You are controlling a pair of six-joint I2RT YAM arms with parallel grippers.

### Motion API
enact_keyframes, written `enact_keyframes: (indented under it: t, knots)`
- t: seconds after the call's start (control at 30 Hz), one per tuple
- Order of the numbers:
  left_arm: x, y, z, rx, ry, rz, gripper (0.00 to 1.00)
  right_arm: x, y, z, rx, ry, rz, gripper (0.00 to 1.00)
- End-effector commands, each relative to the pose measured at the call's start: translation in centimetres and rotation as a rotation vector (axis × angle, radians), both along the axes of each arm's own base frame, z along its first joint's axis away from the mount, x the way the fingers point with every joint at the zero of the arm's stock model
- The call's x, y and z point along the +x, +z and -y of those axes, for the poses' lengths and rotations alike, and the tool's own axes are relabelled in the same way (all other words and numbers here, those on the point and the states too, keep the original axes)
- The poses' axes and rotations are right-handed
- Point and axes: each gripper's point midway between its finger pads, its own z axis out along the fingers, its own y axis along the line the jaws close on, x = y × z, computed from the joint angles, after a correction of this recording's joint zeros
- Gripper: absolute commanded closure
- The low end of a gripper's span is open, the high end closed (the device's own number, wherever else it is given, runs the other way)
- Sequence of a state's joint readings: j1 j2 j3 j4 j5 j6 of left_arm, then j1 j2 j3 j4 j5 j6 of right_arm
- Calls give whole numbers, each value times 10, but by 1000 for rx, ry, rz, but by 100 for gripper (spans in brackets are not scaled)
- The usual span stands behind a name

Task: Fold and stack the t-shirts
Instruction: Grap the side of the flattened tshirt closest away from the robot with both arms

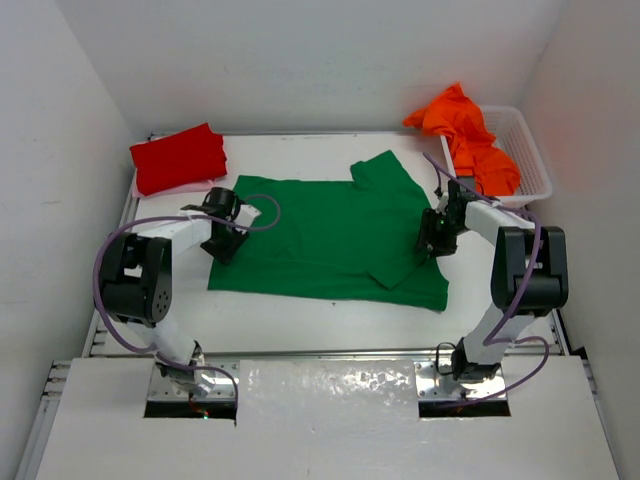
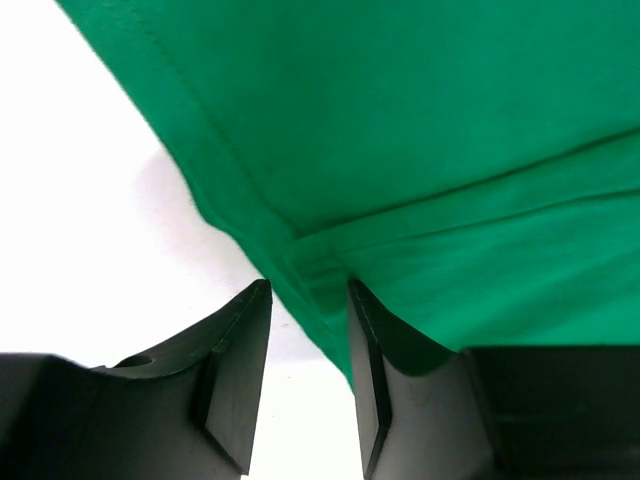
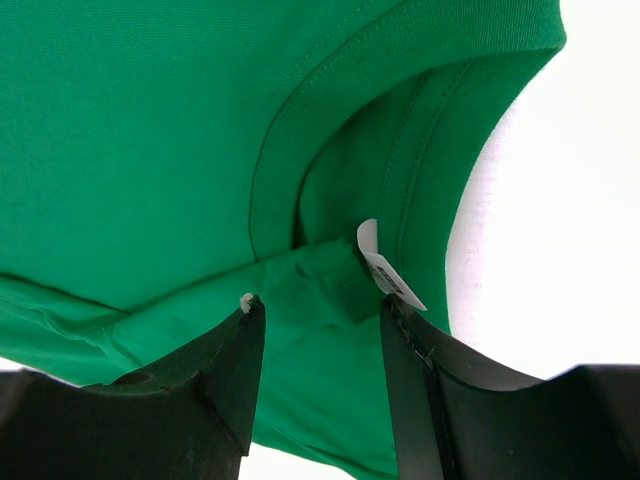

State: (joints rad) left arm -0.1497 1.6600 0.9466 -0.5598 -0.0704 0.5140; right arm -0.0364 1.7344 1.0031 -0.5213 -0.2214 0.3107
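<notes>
Top external: green t-shirt (image 1: pixel 330 235) spread flat for folding; left gripper (image 1: pixel 226 236) at hem side, right gripper (image 1: pixel 434 240) at collar side.
Left wrist: fingers (image 2: pixel 235 350) parted, hem edge (image 2: pixel 300 250) between tips, not pinched.
Right wrist: fingers (image 3: pixel 225 375) parted, collar (image 3: pixel 275 170) just ahead, label (image 3: pixel 388 272) by right tip, likely lining up a pinch.

White mesh basket (image 1: pixel 527 140) at the white table's (image 1: pixel 300 318) far right corner

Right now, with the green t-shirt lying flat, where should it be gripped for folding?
Probably its two ends: left pincer on the hem edge from the left, right pincer on the collar from the right. The green t-shirt lies flat, neck rightward, offering edges there.
</notes>
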Motion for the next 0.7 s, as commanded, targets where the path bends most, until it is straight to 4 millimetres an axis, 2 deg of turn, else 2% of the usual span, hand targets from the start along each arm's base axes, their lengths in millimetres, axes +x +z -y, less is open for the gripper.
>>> enact_keyframes:
  t: [0.0, 0.07, 0.27, 0.37, 0.47, 0.5, 0.63, 0.67]
  knots:
    - [17, 12, -10, 35, 44, 79, 65, 15, 8, -5, 18, 10, 50, 52]
    - [17, 14, -7, 19, 40, 82, 65, 15, 8, -6, 18, 10, 51, 53]
    - [4, -5, 4, -39, 21, 2, 68, 15, 8, -7, 24, 14, 51, 53]
    - [7, -7, 6, -48, 20, 0, 70, 15, 9, -8, 27, 18, 53, 54]
    - [14, -2, 10, -70, 21, 17, 75, 15, 9, -8, 26, 19, 55, 66]
    - [18, 0, 11, -76, 24, 26, 77, 15, 10, -8, 26, 19, 58, 73]
    - [20, 1, 10, -69, 28, 36, 99, 14, 9, -8, 26, 19, 55, 87]
    - [19, 2, 9, -61, 32, 39, 100, 14, 10, -8, 26, 20, 54, 89]
